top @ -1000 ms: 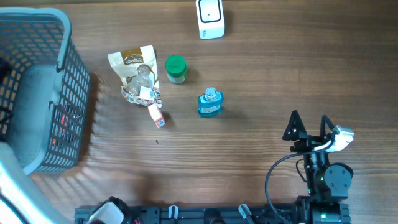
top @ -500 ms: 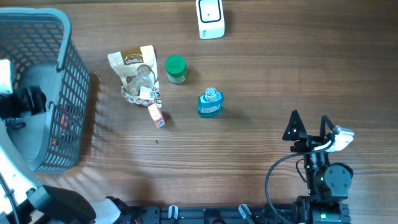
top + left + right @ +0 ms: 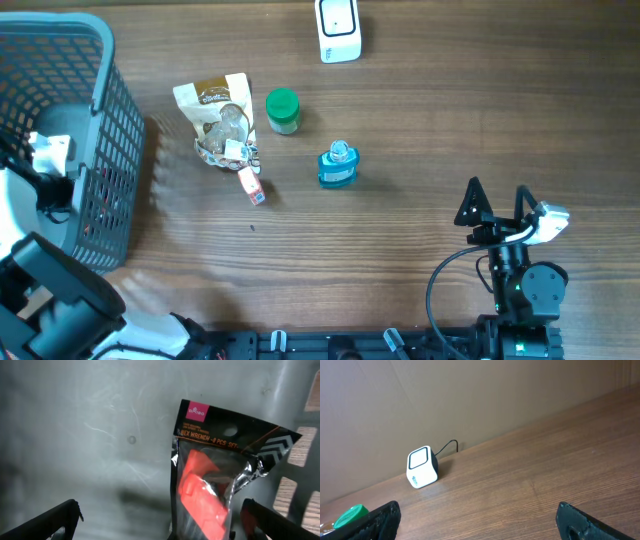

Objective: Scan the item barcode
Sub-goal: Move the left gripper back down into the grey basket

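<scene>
A hex wrench pack (image 3: 220, 485), black with a pink label and a red-orange holder inside, lies on the floor of the grey basket (image 3: 95, 120). My left gripper (image 3: 160, 512) hangs open over it inside the basket, one finger on each side, with the pack toward the right finger. From overhead the left gripper (image 3: 62, 185) sits low in the basket. The white scanner (image 3: 338, 28) stands at the table's far edge, and the right wrist view also shows the scanner (image 3: 422, 467). My right gripper (image 3: 497, 205) rests open at the front right, holding nothing.
On the table between basket and scanner lie a brown pouch (image 3: 215, 115), a green-lidded jar (image 3: 283, 110), a blue bottle (image 3: 338, 165) and a small red and white box (image 3: 252, 187). The basket's mesh walls surround the left gripper.
My left arm has come in from the left edge and moved rightward, deeper into the basket. The right arm and the table items have not moved.
</scene>
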You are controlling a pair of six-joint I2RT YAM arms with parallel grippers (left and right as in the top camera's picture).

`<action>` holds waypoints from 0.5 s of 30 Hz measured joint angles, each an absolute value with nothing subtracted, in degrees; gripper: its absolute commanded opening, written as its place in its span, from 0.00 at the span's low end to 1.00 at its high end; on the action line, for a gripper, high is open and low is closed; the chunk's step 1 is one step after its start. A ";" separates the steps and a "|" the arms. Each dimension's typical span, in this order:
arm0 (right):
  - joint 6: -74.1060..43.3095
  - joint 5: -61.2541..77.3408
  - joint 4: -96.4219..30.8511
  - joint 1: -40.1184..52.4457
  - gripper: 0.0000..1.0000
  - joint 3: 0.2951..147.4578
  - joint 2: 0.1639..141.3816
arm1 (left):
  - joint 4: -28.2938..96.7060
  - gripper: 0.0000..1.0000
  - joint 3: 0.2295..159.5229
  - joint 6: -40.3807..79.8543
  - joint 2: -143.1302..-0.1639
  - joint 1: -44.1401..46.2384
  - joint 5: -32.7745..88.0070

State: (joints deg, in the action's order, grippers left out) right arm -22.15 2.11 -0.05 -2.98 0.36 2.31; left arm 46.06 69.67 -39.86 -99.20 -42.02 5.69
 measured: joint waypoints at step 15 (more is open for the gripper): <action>-22.15 2.11 -0.05 -2.98 1.00 0.36 2.31 | 46.22 0.85 69.67 -43.68 -101.43 -42.02 -1.28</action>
